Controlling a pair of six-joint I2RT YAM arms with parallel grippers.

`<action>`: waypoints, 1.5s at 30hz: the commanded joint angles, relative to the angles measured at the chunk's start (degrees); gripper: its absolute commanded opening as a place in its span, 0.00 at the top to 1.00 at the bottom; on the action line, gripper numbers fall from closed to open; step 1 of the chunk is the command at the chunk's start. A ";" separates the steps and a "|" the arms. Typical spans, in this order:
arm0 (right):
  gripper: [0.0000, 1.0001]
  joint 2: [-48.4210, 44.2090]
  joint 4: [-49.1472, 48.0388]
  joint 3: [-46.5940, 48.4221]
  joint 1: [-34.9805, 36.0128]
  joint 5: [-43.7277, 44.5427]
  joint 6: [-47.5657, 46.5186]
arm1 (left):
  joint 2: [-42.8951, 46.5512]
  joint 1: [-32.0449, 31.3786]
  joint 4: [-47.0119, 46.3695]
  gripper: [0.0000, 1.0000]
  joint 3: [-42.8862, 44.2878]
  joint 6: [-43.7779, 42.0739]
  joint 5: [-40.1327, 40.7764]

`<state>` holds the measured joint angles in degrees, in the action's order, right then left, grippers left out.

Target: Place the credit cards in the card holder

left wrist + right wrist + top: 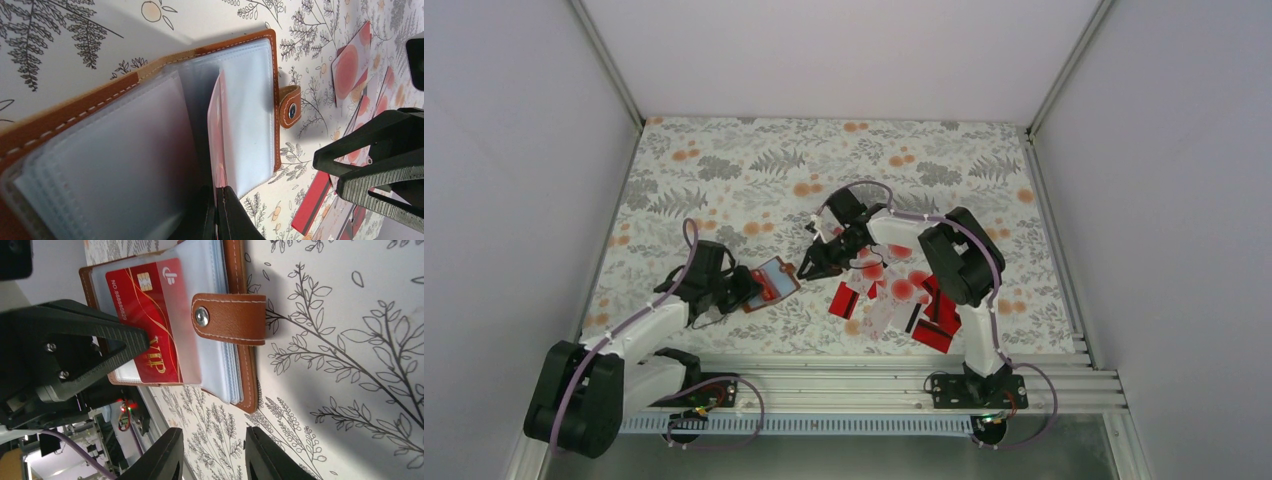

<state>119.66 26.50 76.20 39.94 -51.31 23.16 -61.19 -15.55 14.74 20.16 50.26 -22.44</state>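
Table [724,170] with floral cloth. Credit cards [902,295] heaped right of centre. Card holder [776,280] lies open left of centre, left gripper [746,290] clamped on the red card. Right gripper [809,266] just beside it, jaws apart, empty. Red card [145,315] looks only partly pocketed and could slide out if the holder tilts. Snap strap [230,317] overhangs the sleeves and may snag the next card.

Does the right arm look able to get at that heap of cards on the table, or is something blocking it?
Probably yes. The right claw is open and empty, and the credit cards lie loose right beside it. The left claw holds a card in the card holder off to the other side.
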 commanded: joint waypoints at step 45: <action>0.96 7.53 -1.04 1.45 0.49 -6.89 -0.35 | -4.92 -0.35 -20.99 0.98 -12.49 6.02 -2.39</action>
<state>125.93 24.14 75.90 39.62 -57.25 24.14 -63.18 -15.55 -8.56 9.04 56.62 -26.13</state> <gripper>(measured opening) 0.043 0.028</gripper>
